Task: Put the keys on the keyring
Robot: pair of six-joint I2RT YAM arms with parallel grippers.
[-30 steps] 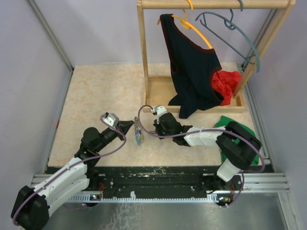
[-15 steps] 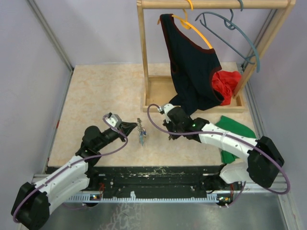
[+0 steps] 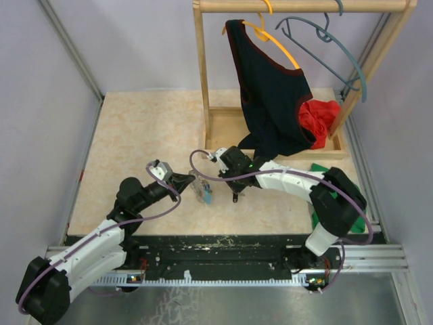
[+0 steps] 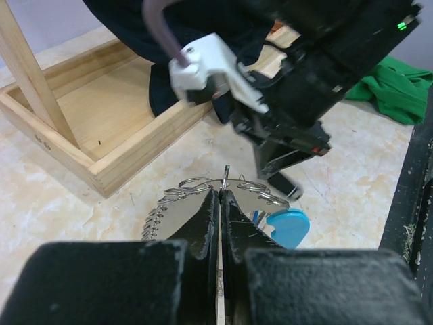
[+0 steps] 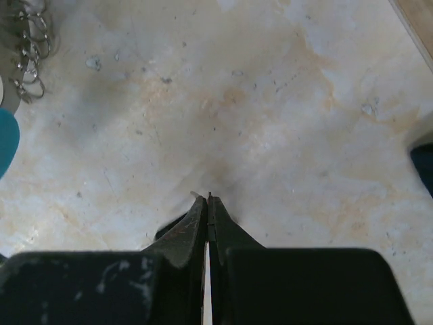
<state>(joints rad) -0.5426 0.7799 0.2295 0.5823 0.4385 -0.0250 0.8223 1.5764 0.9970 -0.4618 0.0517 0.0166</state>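
The keyring (image 3: 200, 189), a loop of coiled grey wire with small rings and a light-blue section (image 4: 291, 227), hangs from my left gripper above the table. My left gripper (image 3: 189, 180) is shut on its wire, and the wire pokes up between the tips of the left gripper (image 4: 222, 193). My right gripper (image 3: 235, 197) points down just right of the keyring. The right gripper (image 5: 208, 200) is shut on a thin metal sliver of one of the keys (image 5: 197, 195), close above the tabletop. A small black piece (image 4: 289, 189) shows at its tips. The keyring's rings (image 5: 30, 47) sit at the upper left of the right wrist view.
A wooden rack with a base tray (image 3: 223, 128) stands behind, carrying a dark garment (image 3: 270, 101) on a yellow hanger and a grey-blue hanger (image 3: 338, 47). Red cloth (image 3: 319, 115) lies in the tray. Green cloth (image 4: 396, 88) lies at the right.
The right arm swung out to the right, then came back left to the keyring's right side, jaws shut throughout. The left gripper held the keyring nearly still.
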